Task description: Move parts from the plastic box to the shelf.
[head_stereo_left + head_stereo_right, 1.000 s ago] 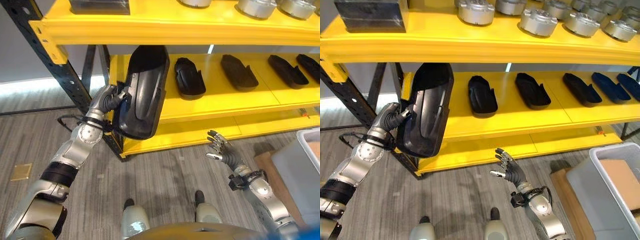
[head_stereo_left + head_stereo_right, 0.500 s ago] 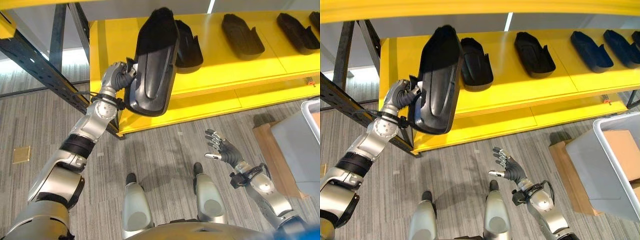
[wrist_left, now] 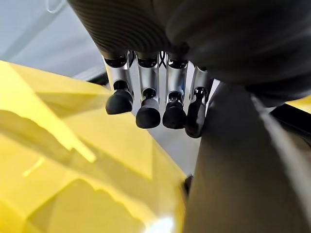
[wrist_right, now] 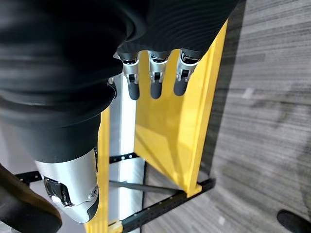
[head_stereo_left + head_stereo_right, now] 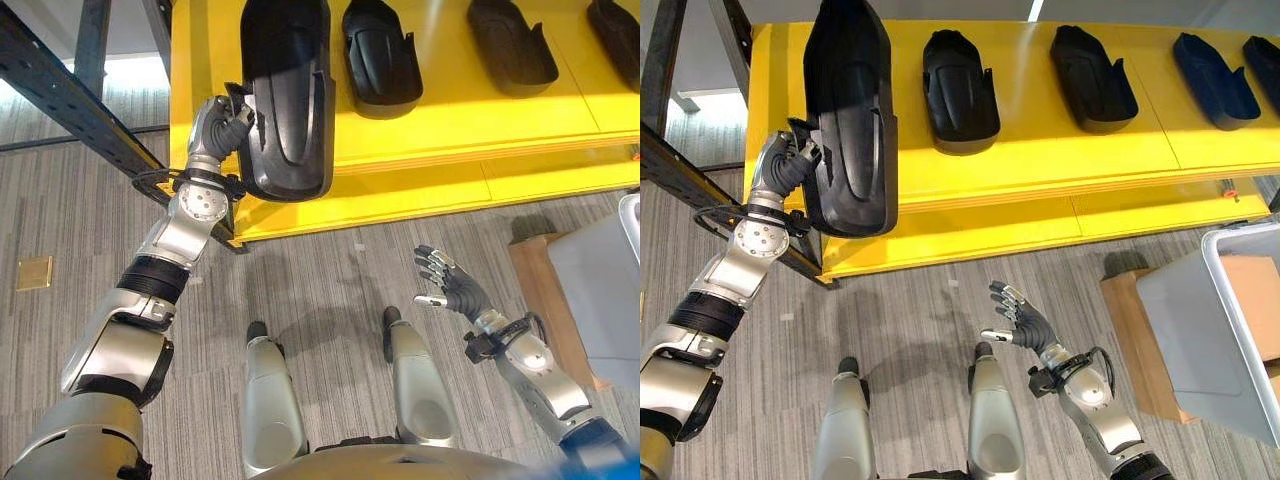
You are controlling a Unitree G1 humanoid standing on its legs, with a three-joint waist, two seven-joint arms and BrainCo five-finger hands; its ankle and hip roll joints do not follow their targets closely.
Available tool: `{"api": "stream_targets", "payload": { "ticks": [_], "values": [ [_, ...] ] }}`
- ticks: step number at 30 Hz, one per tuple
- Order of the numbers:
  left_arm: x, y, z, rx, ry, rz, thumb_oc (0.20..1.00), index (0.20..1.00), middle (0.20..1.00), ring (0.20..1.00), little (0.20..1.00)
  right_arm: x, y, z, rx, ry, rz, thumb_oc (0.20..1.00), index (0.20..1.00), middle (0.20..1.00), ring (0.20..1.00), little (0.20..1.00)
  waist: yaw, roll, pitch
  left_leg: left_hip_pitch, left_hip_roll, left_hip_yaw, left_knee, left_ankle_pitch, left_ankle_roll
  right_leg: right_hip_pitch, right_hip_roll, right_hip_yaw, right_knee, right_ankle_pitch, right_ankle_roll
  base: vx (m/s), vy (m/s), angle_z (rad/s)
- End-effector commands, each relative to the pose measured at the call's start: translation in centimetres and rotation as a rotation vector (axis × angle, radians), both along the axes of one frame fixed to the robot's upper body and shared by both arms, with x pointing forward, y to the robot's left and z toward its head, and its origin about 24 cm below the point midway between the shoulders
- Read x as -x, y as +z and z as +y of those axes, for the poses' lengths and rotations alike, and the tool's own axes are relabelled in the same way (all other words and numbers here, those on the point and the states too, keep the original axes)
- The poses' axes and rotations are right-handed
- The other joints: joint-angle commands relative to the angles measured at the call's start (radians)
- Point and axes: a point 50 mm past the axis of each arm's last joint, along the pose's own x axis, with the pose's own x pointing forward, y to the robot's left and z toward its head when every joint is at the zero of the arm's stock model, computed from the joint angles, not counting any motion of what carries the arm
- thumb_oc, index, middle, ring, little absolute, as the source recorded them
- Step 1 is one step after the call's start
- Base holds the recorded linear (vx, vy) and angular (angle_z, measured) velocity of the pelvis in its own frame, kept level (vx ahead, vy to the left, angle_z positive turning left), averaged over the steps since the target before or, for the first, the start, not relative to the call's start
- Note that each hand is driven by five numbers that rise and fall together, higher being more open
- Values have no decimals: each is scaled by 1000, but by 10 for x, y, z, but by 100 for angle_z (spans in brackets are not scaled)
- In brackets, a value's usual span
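While the left hand (image 5: 222, 125) grips the black moulded part (image 5: 287, 95) by its edge, lower it flat onto the yellow shelf (image 5: 450, 100), left of the nearest shelved part (image 5: 380, 55); right hand (image 5: 452, 290) idles, fingers spread, holding nothing.

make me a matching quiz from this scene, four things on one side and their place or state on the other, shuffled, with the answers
Things:
1. left hand
2. right hand
3. plastic box
4. yellow shelf

Place or state:
A. carries a row of black parts lying flat
B. fingers spread, holding nothing, above the floor
C. on the floor at the robot's right
D. curled on the edge of a large black part

Pairs: 1-D, 2-B, 3-C, 4-A
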Motion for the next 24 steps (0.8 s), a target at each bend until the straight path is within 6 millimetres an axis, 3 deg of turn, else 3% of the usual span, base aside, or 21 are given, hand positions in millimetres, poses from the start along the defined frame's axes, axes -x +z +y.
{"api": "stream_targets", "payload": {
  "ticks": [1,7,12,14,18,19,24],
  "values": [
    [7,28,5,78,-8,-161,200,200,200,200,200,5,8,6,-61,9,-52,1000,1000,1000,1000,1000,8,-10,-97,-44,-32,16,-51,84,68,28,3,28,30,-55,-56,0,0,0],
    [12,24,13,121,2,-167,200,200,200,200,200,2,11,6,-53,12,-62,1000,1000,1000,1000,1000,14,-11,-91,-44,-35,19,-53,82,69,29,0,29,34,-60,-59,0,0,0],
    [15,18,15,144,2,-164,200,200,200,200,200,-5,28,14,-161,37,-138,1000,1000,1000,1000,1000,17,-3,-92,-32,-33,22,-57,80,68,41,1,30,30,-63,-59,9,2,0],
    [13,3,12,157,-7,-116,200,200,200,200,200,-21,36,25,-245,-4,-185,1000,1000,1000,1000,1000,17,15,-93,-1,-27,31,-73,82,66,70,-2,32,12,-58,-57,58,15,-5],
    [12,-13,8,170,-26,-57,200,200,200,200,200,-26,38,34,-280,8,-186,1000,1000,1000,1000,1000,20,28,-113,48,-19,40,-114,87,62,118,-4,29,-43,-37,-50,58,3,-1],
    [24,-53,-36,163,-237,78,200,200,200,200,200,5,-6,13,-225,75,103,1000,1000,1000,1000,1000,0,69,-174,336,-75,112,-230,-7,100,246,-135,-38,-190,51,-23,8,72,0],
    [25,-51,-26,103,-209,80,200,200,200,200,200,9,-9,19,-223,99,113,1000,1000,1000,1000,1000,7,51,-184,299,-103,117,-188,-25,102,256,-161,-26,-227,73,-9,-10,96,8]
  ]
}}
